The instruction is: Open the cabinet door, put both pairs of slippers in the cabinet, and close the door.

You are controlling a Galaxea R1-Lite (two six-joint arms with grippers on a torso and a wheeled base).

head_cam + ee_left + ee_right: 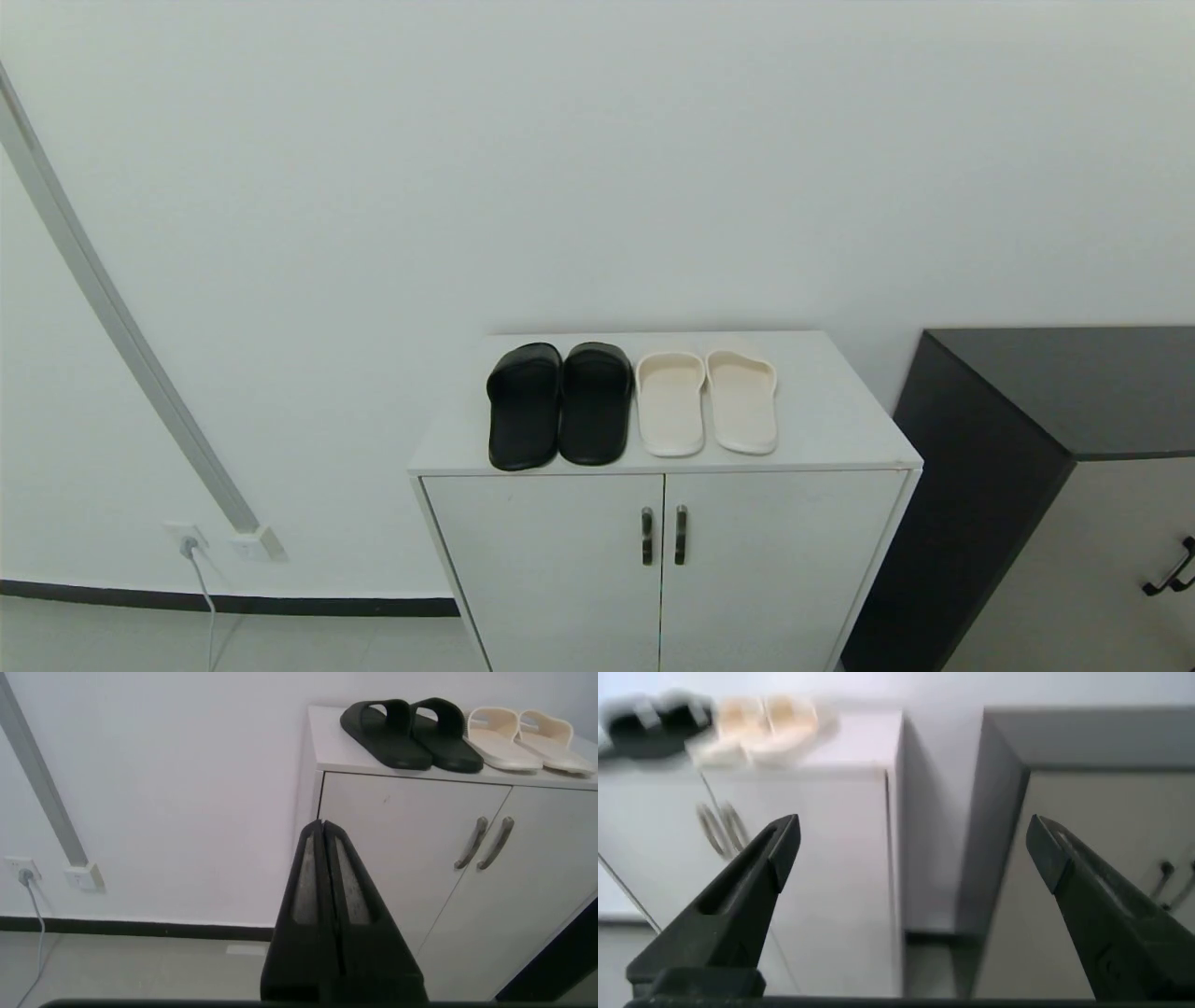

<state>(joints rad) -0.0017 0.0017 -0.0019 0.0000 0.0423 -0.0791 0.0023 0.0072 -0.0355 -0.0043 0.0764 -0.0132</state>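
White cabinet [840, 411] with both doors [551, 569] shut, handles [647, 536] side by side at the centre seam. On cabinet top: black slippers [525, 411] on the left, cream slippers [669, 403] just beside on the right, pairs in one row. Left claw [322, 835] pinched fully together, holding nothing. Right claw [913, 835] spread wide, empty, facing cabinet and dark cabinet [980, 485] beside it

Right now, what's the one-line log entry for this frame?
stage: not started | cabinet doors shut | black slippers, cream slippers on cabinet top | left tool shut, empty | right tool open, empty
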